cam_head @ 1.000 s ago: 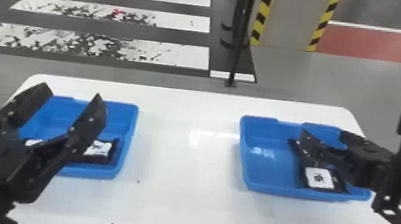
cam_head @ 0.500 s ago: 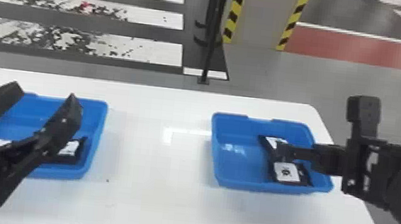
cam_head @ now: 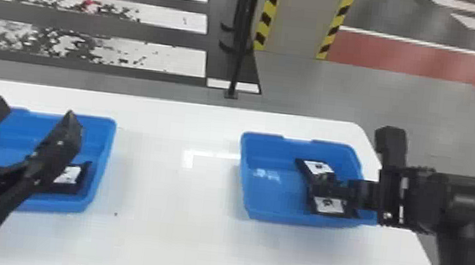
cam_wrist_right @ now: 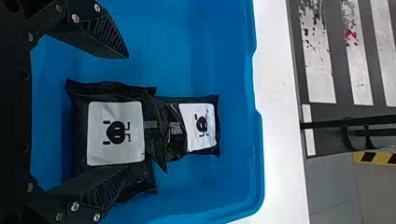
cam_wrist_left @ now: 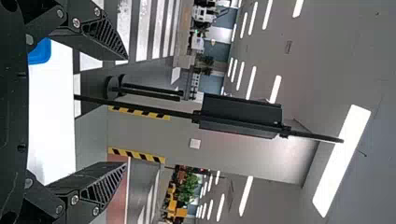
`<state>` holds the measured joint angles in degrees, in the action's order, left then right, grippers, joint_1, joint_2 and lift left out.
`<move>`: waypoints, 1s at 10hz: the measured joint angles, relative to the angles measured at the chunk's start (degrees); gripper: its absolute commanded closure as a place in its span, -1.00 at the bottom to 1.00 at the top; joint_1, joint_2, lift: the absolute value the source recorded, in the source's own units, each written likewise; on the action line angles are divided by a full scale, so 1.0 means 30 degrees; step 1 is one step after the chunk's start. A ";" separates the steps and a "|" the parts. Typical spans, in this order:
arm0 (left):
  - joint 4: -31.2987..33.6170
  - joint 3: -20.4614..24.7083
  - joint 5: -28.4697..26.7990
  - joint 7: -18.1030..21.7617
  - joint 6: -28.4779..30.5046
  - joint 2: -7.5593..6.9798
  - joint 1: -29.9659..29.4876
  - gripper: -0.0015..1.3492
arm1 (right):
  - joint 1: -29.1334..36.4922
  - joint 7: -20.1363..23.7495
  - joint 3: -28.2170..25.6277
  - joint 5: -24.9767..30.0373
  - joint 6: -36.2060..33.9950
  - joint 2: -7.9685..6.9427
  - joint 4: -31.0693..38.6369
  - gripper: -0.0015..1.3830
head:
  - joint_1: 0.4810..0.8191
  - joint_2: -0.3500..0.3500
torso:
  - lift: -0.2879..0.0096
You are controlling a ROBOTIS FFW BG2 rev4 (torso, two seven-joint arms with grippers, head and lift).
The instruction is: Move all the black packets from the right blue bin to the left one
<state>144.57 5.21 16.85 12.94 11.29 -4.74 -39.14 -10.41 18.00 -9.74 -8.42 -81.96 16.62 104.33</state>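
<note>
Between the bins, I see a broad stretch of white table [cam_head: 176,186] open to a passing gripper. Facing walls of the left blue bin [cam_head: 105,158] and right blue bin [cam_head: 244,181] stand in the way (low ones, mind). The right bin's inner side has room; its outer side is cluttered by black packets [cam_wrist_right: 116,133] and overhung by the right gripper [cam_head: 334,188]. The left gripper [cam_head: 34,106] obstructs access above the left bin.

Two glossy black white-labelled packets [cam_wrist_right: 116,133], lying flat, overlapping, in right blue rectangular bin [cam_head: 282,217]; white-labelled black packet [cam_head: 68,187] in left blue rectangular bin [cam_head: 104,158].
</note>
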 measured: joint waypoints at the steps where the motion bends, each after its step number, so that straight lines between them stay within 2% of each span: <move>1: -0.0046 -0.0018 0.0026 0.0022 0.0027 0.0000 0.0037 -0.63 | -0.0421 0.0011 0.0155 0.0331 0.0239 0.0045 -0.0955 -0.72 | 0.27 -0.54 | -0.01; 6: -0.0271 -0.0023 0.0171 0.0108 -0.0021 0.0029 0.0133 -0.63 | -0.1871 0.0011 0.0456 0.1290 0.0636 0.0203 -0.4242 -0.71 | 0.27 -0.62 | -0.01; 7: -0.0309 -0.0023 0.0172 0.0131 -0.0038 0.0029 0.0153 -0.63 | -0.2023 0.0007 0.0587 0.1316 0.0536 0.0241 -0.4558 -0.60 | 0.27 -0.63 | -0.01; 9: -0.0409 -0.0023 0.0190 0.0142 -0.0096 0.0029 0.0162 -0.63 | -0.2157 0.0004 0.0754 0.1598 0.0038 0.0249 -0.4816 -0.12 | 0.27 -0.64 | -0.01; 10: -0.0478 -0.0024 0.0221 0.0165 -0.0108 0.0037 0.0187 -0.63 | -0.2293 0.0011 0.0804 0.1729 -0.0179 0.0263 -0.5051 0.30 | 0.27 -0.64 | -0.01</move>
<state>143.13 5.14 17.51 13.43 10.97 -4.63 -38.58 -17.28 18.03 -7.33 -3.24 -82.49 17.41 89.17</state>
